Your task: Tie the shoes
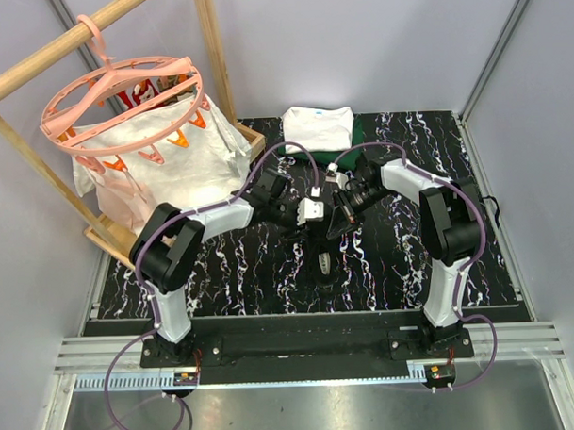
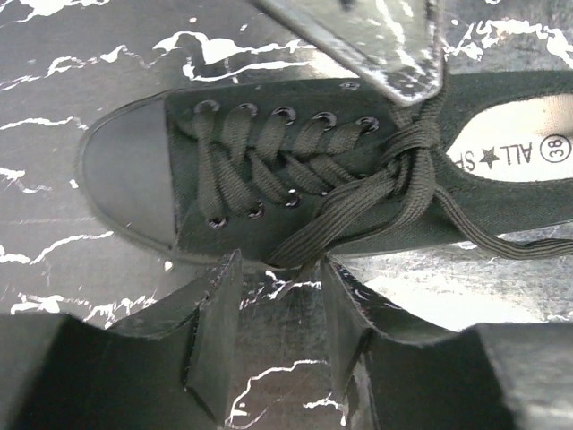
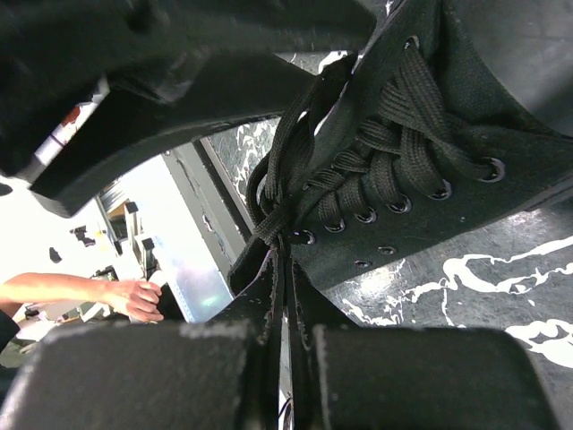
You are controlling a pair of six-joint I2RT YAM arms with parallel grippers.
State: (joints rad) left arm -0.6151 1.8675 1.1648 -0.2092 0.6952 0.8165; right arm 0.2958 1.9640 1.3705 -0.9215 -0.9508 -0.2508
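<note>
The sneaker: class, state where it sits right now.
In the top view the sneaker lies on the table between the left gripper and the right gripper, nearer than the folded white clothes at the far edge.

Bench (image 1: pixel 223 274): black top with white marbling. The black sneaker (image 1: pixel 323 253) sits sole-down near its centre, pale-patch end toward 6 o'clock, and one lace (image 2: pixel 528 249) tail trails off the shoe onto the surface. Folded white and dark green clothes (image 1: pixel 319 129) lie flat at the 12 o'clock edge, well apart from the shoe. The wooden rack (image 1: pixel 109 242) foot is at 9–10 o'clock; can't tell if it's on the bench or just beside it.
</note>
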